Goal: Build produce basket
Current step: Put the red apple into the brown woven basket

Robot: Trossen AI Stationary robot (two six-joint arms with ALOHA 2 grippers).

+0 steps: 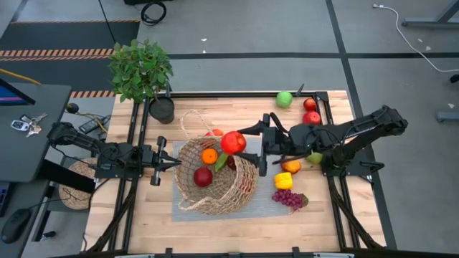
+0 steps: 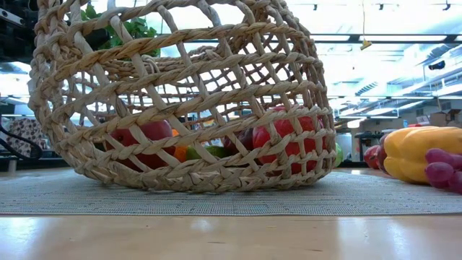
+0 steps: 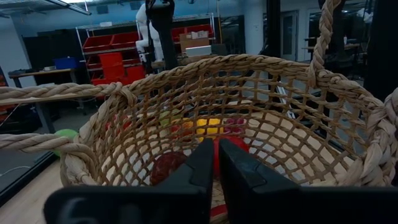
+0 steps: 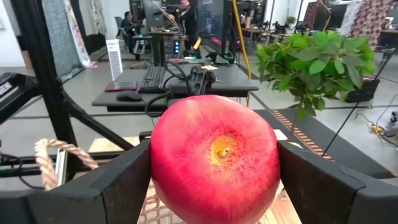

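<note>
Glossy red apple (image 4: 215, 158) clamped in the right claw (image 1: 244, 141) above the tan open-weave basket (image 1: 244, 188) on the table (image 1: 237, 107), left claw (image 1: 169, 163) pinched shut at its left rim, potted plant (image 1: 141, 68) near the far-left corner.

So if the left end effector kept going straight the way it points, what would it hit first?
Most likely the basket: the left end effector has its fingers together and aims at the wicker wall just ahead, with produce showing behind the weave. How near it is stays unclear.
</note>
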